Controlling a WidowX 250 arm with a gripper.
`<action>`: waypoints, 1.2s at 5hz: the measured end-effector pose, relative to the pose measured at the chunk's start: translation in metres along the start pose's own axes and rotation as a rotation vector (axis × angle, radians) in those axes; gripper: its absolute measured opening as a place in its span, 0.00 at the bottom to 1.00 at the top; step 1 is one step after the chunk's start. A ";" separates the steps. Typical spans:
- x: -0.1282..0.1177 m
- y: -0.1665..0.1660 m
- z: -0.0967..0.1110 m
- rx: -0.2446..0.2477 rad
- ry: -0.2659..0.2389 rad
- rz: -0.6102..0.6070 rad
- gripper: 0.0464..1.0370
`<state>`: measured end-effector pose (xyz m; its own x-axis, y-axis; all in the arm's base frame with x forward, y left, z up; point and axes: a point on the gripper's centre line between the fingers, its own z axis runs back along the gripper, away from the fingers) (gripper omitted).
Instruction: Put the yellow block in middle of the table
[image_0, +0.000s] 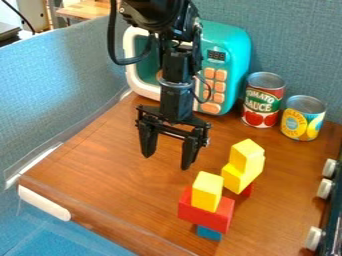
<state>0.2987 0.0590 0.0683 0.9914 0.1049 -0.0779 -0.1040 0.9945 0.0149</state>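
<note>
- Claw (166, 161): mine, fingers spread wide, nothing between them. Hanging over the counter (120, 175), pointing down, in front of the toy microwave (232, 57). Moving slowly, too low to clear the stacks.
- Front yellow block (206, 191): upright on the red block (204, 211), blue block (209, 233) under that. Red one lies across, likely as a crosspiece; top spot leaves yellow's sides free for me.
- Second stack, just behind: upper yellow block (246, 154) on lower yellow block (234, 179), red piece (248, 190) peeking out below.
- Target: task says one yellow block, I see three. Front one is my guess, being single and exposed; can't confirm.
- Status: no yellow block in my grip, so pick comes first.
- Next: line up over the top block, close on its sides, lift straight. Sideways nudge could topple the narrow-based stack.
</note>
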 end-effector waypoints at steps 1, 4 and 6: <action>-0.001 -0.001 -0.009 -0.005 0.027 -0.007 0.96; -0.006 0.003 0.030 -0.040 -0.126 -0.065 0.96; 0.013 -0.037 0.055 -0.012 -0.191 -0.281 0.96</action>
<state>0.3193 0.0227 0.1214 0.9782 -0.1756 0.1105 0.1759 0.9844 0.0076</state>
